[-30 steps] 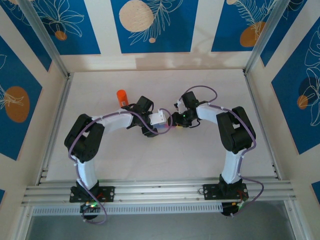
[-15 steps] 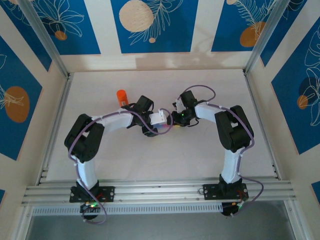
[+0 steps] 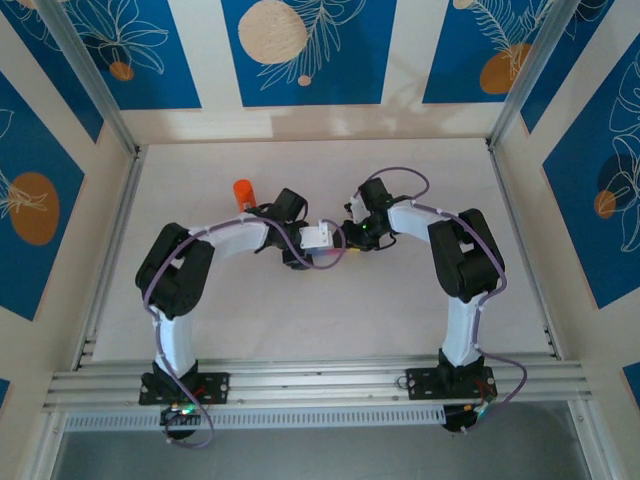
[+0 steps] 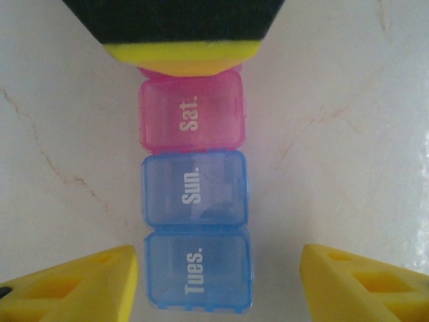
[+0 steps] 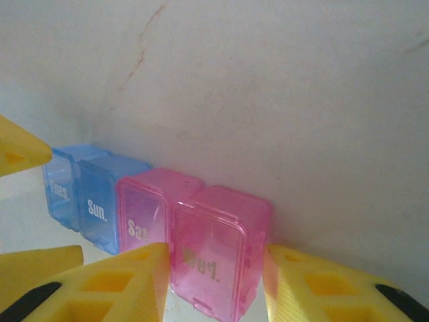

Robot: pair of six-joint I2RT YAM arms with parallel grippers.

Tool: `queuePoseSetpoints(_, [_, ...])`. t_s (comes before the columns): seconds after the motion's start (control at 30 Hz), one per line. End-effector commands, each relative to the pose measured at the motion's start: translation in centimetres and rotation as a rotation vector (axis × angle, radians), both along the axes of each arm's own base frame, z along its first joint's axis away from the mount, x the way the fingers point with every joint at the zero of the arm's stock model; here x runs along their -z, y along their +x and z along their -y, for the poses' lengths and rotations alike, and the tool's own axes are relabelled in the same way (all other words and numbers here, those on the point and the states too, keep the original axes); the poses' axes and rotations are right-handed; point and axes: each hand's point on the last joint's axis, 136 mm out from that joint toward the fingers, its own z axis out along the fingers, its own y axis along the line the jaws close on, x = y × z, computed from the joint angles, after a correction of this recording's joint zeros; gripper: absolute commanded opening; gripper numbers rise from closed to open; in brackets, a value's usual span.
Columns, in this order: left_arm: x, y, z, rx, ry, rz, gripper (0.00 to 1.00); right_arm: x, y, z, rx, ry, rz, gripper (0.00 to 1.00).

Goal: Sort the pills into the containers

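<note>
White veined table (image 3: pixel 330 320) ringed by blue floral wall panels (image 3: pixel 350 70).

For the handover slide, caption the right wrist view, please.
Right gripper grips the pink Wed. end of the pill box.

Both arms squeezing in tighter!
The left arm (image 3: pixel 235 236) has slid its elbow inward; the right arm (image 3: pixel 465 255) has shifted left, its right gripper (image 3: pixel 351 234) edging up the table (image 3: pixel 300 325).

The containers (image 4: pixel 194 198) read "Tues.", "Sun." on blue, "Sat.", "Wed." on pink.
</note>
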Motion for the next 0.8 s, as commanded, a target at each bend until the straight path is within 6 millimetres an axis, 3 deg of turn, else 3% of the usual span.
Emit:
queuePoseSetpoints(0.0, [-0.3,1.1,0.1,0.039,0.006,0.034,0.65,0.5,-0.2,0.0,-0.014,-0.015,-0.028,0.41])
queuePoseSetpoints(0.77, [0.7,1.0,-0.7,0.046,0.025,-0.083,0.56,1.0,-0.2,0.4,-0.026,-0.03,-0.029,0.37])
